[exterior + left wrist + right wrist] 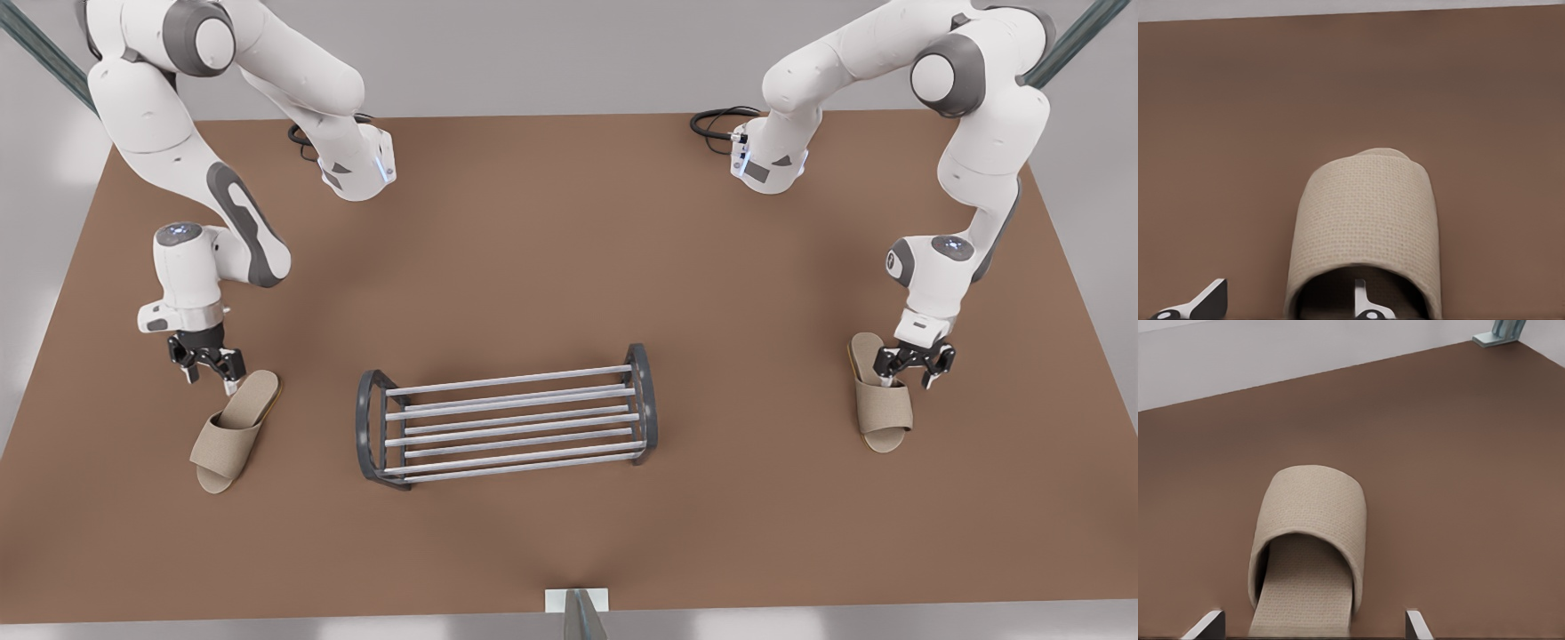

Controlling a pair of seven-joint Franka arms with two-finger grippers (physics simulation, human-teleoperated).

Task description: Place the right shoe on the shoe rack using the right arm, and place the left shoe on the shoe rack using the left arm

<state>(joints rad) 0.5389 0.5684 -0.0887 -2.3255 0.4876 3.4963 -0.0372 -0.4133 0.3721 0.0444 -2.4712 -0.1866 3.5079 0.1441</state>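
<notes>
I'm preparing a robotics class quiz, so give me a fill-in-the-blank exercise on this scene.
1. The number of slippers on the shoe rack is ___.
2. The right pincer, by the right slipper, has its fingers ___.
3. One finger of the left pincer is ___ the left slipper.
Missing words: zero; open; above.

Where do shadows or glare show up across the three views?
Front view: soft even light, faint shadows under the shoe rack, no glare on its bars. Left wrist view: dark shade inside the left slipper, behind one finger of the open left gripper. Right wrist view: right slipper mouth shaded, open right gripper fingers cropped at the frame edge.
</notes>
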